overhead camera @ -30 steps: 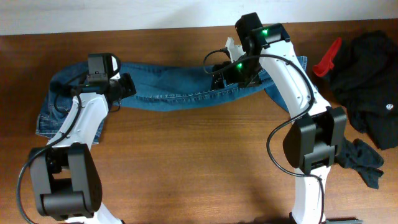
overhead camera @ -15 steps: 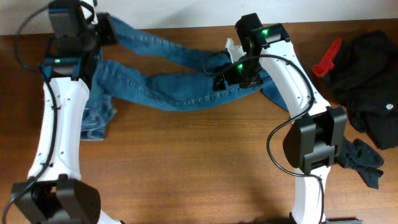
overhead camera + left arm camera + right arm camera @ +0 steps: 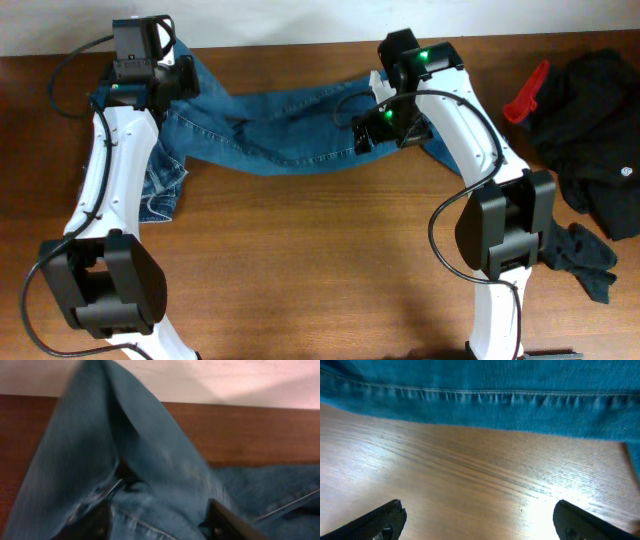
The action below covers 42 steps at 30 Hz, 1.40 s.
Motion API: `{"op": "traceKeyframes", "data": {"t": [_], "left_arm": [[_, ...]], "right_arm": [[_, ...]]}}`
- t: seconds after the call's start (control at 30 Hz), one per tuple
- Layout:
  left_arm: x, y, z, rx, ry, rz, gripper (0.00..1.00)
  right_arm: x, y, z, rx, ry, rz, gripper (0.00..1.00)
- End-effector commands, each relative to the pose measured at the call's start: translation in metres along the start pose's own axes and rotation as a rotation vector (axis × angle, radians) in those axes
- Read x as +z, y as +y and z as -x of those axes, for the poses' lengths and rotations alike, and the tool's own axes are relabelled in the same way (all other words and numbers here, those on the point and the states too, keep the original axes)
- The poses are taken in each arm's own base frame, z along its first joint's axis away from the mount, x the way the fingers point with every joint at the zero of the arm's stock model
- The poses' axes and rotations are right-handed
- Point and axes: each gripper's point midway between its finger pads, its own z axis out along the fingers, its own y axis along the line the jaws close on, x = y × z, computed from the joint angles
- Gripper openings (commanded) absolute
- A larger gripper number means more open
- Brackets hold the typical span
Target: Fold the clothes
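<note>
The clothes are blue denim jeans (image 3: 285, 125) lying along the back of the table, with one part trailing down at the far left (image 3: 160, 190). My left gripper (image 3: 188, 80) is over their back-left end. In the left wrist view, its fingers (image 3: 95, 522) stand well apart with loose, blurred denim (image 3: 150, 475) rising between them. My right gripper (image 3: 366, 133) hovers at the jeans' front edge on the right. It is open over bare wood (image 3: 480, 520), with the stitched denim hem (image 3: 485, 395) just ahead of its fingers (image 3: 385, 517).
A pile of black clothing (image 3: 600, 110) and a red tool (image 3: 527, 92) lie at the back right. A dark cloth (image 3: 592, 258) sits near the right arm's base. The brown wooden table (image 3: 320, 260) ends at a white wall behind the jeans.
My left gripper carried a jeans leg up to the back left, dropped slightly, and its jaws parted. The denim's left part is still in the air, falling loose. The right arm has barely moved.
</note>
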Motion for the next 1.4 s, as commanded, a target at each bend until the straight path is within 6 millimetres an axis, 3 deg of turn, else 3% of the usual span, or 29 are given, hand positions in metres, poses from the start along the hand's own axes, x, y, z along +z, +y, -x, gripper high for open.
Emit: {"op": "traceKeyframes", "data": {"t": [0.0,0.13,0.17,0.27,0.53,0.63,0.7,0.77,0.83,0.93,1.17,1.23,1.3,1.33,1.37], "left_arm": [[-0.018,0.005,0.003,0.021,0.005,0.022,0.79],[-0.033,0.007,-0.035,0.024,0.164,0.027,0.87],[-0.037,0.017,-0.059,-0.025,0.260,0.073,0.87],[-0.041,0.044,-0.094,-0.163,0.372,0.221,0.87],[-0.020,0.094,-0.130,-0.358,0.394,0.296,0.98],[-0.003,0.094,-0.143,-0.344,0.405,0.273,0.89],[0.009,0.094,-0.153,-0.337,0.416,0.278,0.61],[0.017,0.096,-0.158,-0.329,0.419,0.284,0.41],[0.022,0.100,-0.158,-0.307,0.414,0.305,0.00],[0.004,0.124,-0.141,-0.315,0.386,0.385,0.00],[-0.088,0.218,-0.029,-0.421,0.069,0.518,0.00],[-0.100,0.241,-0.016,-0.454,0.005,0.549,0.00],[-0.104,0.258,-0.016,-0.476,-0.017,0.578,0.01],[-0.103,0.263,-0.019,-0.483,-0.014,0.585,0.07],[-0.102,0.271,-0.026,-0.494,0.003,0.601,0.24]], "right_arm": [[0.014,-0.010,-0.013,0.005,0.055,-0.028,0.99],[0.019,-0.011,-0.018,0.009,0.076,-0.029,0.99],[0.019,-0.011,-0.018,0.009,0.075,-0.029,0.99],[0.019,-0.011,-0.018,0.009,0.076,-0.029,0.99],[0.019,-0.011,-0.019,0.009,0.079,-0.029,0.99],[0.019,-0.011,-0.019,0.010,0.079,-0.029,0.99],[0.019,-0.011,-0.019,0.010,0.081,-0.028,0.99],[0.019,-0.010,-0.021,0.010,0.087,-0.029,0.99],[0.019,-0.010,-0.023,0.011,0.095,-0.029,1.00],[0.018,-0.011,-0.026,0.013,0.107,-0.030,1.00],[0.018,-0.010,-0.026,0.014,0.109,-0.030,1.00],[0.018,-0.010,-0.026,0.014,0.109,-0.030,1.00],[0.018,-0.010,-0.026,0.014,0.110,-0.029,1.00],[0.018,-0.010,-0.026,0.014,0.110,-0.029,1.00],[0.018,-0.010,-0.027,0.014,0.111,-0.029,1.00]]}}
